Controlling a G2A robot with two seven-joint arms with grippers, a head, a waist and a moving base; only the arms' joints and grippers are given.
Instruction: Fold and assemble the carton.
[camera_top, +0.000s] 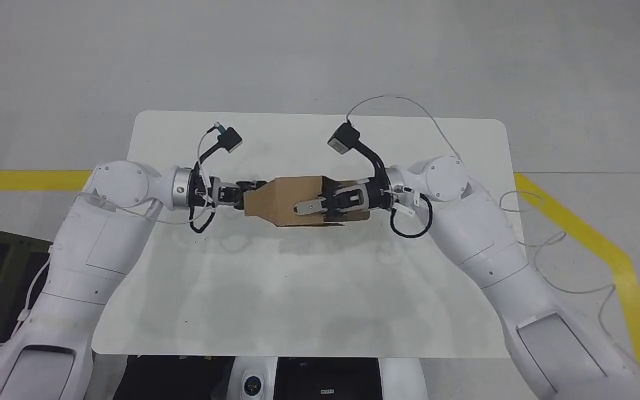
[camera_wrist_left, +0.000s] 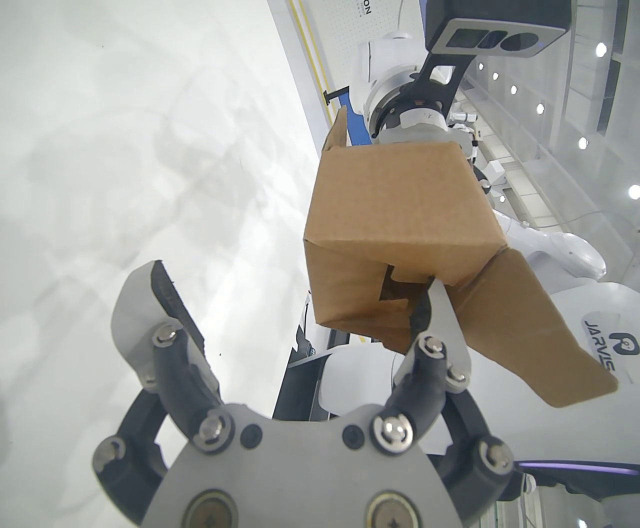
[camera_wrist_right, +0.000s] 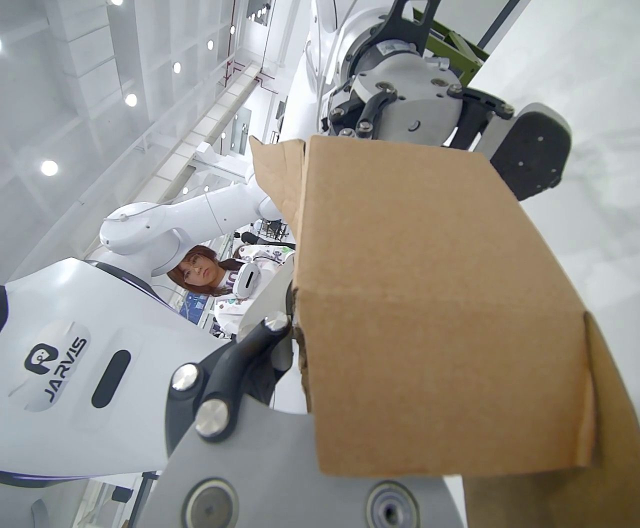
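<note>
A brown carton (camera_top: 283, 197) hangs above the middle of the white table (camera_top: 300, 290), between the two arms. My right gripper (camera_top: 318, 204) is shut on the carton's right end, one white finger lying over its top panel. In the right wrist view the carton (camera_wrist_right: 425, 300) hides most of that gripper; one finger (camera_wrist_right: 267, 320) shows beside it. My left gripper (camera_wrist_left: 297, 280) stands open at the carton's (camera_wrist_left: 400, 225) left end. One finger (camera_wrist_left: 442, 320) touches the folded end by a notch; the other (camera_wrist_left: 160, 295) is apart from it. A loose flap (camera_wrist_left: 525, 335) sticks out sideways.
The table's near half (camera_top: 300, 310) is bare, with its edges on all sides. A yellow floor line (camera_top: 40, 180) runs past both sides of the table. Thin cables (camera_top: 400, 100) loop above the right arm.
</note>
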